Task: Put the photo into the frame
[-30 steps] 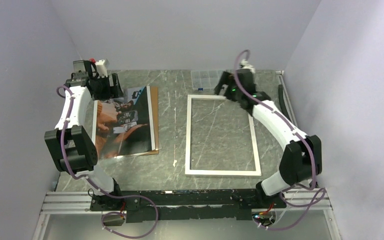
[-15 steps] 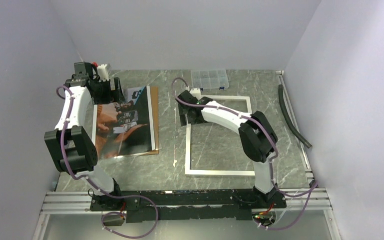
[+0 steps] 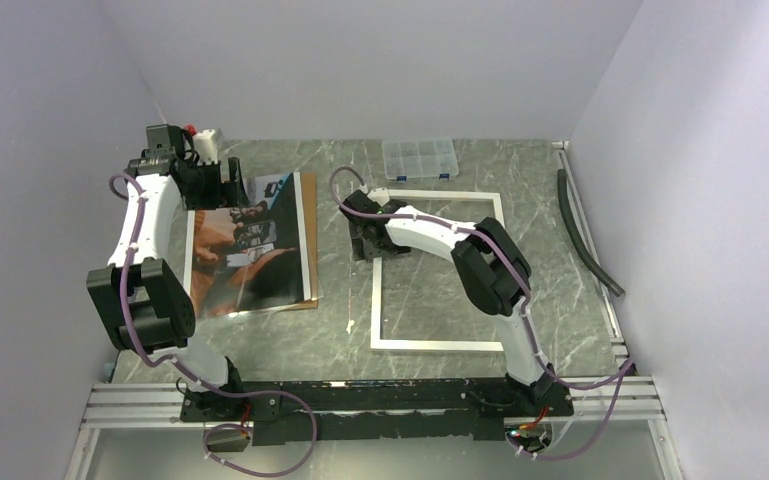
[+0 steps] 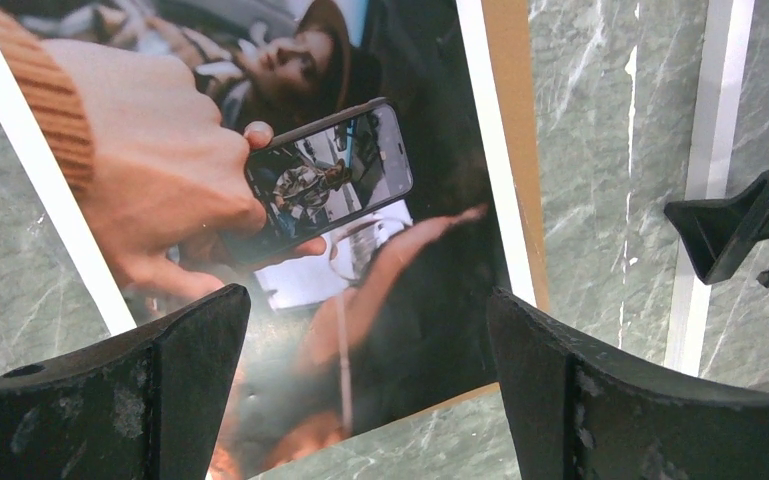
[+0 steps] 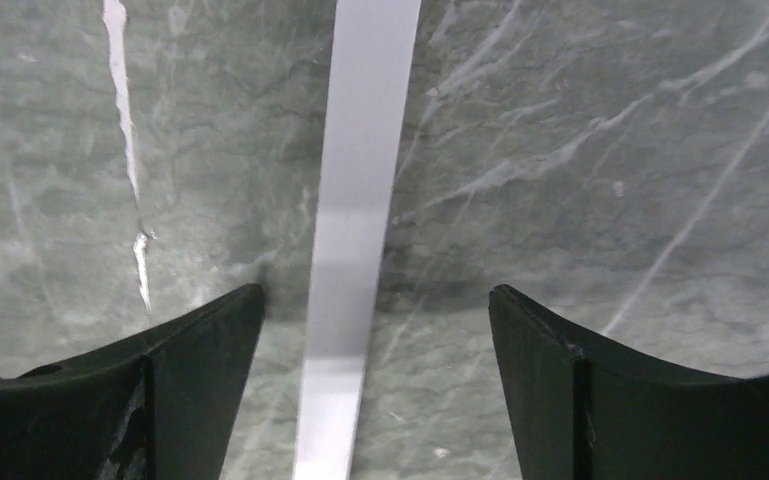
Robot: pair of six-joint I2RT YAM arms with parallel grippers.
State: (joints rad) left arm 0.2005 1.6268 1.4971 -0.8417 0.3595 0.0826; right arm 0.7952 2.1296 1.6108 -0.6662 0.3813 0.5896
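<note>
My right wrist, left wrist and top external cameras all show my right gripper [image 5: 375,325], jaws spread, a white border of the frame [image 5: 360,180] between them; my left gripper [image 4: 370,330] hangs parted over the photo [image 4: 290,180].

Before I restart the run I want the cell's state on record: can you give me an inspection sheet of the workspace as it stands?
Surface: grey-green marbled tabletop, no spills seen.
Job's things: large paper photo of people lies flat at left on a plain brown backing board. The large white-bordered rectangular frame lies flat at right, apart from the photo, which is not in it.
Clutter: small clear plastic compartment box at the far edge; black hose along the right edge.
Grippers: left gripper open above the photo; right gripper open, straddling the frame's rail nearest the photo.
Cables: purple cables run along both arms and loop at the near mounting rail.
Surroundings: plain pale walls; nothing else seen.
</note>
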